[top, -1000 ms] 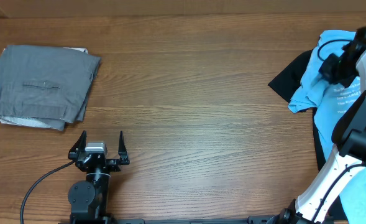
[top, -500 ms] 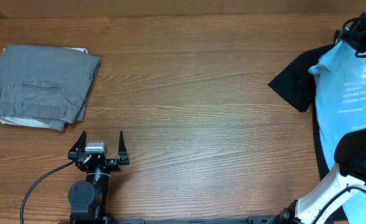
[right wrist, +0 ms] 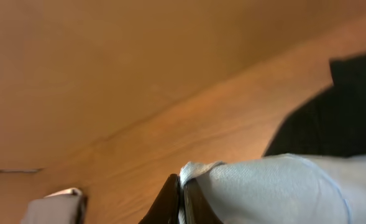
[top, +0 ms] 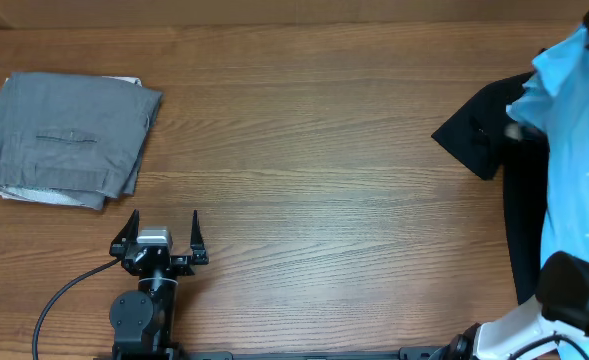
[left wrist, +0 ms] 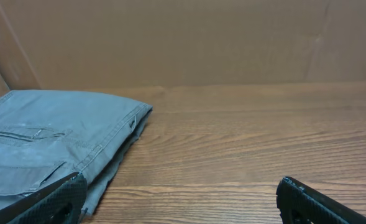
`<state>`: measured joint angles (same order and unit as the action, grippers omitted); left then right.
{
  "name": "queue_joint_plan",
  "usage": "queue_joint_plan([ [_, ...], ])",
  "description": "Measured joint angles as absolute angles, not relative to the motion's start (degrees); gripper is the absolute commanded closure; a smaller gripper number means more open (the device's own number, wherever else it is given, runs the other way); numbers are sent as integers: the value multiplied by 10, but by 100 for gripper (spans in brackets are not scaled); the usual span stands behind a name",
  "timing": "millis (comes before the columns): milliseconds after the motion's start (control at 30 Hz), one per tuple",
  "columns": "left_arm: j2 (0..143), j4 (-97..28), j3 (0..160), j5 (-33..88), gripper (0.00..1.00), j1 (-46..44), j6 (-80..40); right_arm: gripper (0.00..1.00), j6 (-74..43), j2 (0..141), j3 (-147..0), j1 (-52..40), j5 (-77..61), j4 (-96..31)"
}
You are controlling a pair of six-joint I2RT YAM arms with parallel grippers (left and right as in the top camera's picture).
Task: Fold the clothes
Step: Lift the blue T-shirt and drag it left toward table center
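Overhead, the T-shirt [top: 579, 150] hung raised at the right edge of the table [top: 324, 150], above a black garment [top: 479, 135]. Left wrist: your left gripper [left wrist: 181, 186] stood wide and empty beside grey trousers [left wrist: 46, 149]. Right wrist: your right gripper [right wrist: 183, 190] pinched only a thin edge of the T-shirt, which could slip free or drag the black garment along.

R gripper [right wrist: 181, 194] w/ blue T-shirt [top: 579, 160] went up to upper-right corner; shirt pulled long down right edge; more black garment [top: 486, 128] uncovered.

shirt [top: 579, 150] cut by R edge overhead | black cloth [top: 479, 135] partly under shirt | trousers [left wrist: 40, 149] cut L, left wrist view | right wrist view blurred
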<state>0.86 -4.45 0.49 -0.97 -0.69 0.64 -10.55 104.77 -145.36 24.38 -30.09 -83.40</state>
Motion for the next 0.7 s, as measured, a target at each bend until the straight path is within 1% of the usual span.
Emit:
queue_joint_plan([
  [167, 9, -44, 5, -10, 0, -7, 6, 96, -117, 1007, -1541, 239, -351, -851],
  [267, 9, -44, 5, -10, 0, -7, 6, 96, -125, 989, -1559, 208, -367, -854],
  [433, 9, -44, 5, -10, 0, -7, 6, 96, -146, 995, -1560, 71, -373, -855],
  [567, 9, -44, 5, -10, 0, -7, 6, 96, -171, 1019, -1559, -47, -338, -843],
  [700, 9, -44, 5, -10, 0, -7, 6, 96, -194, 1049, -1558, -136, -296, -823],
])
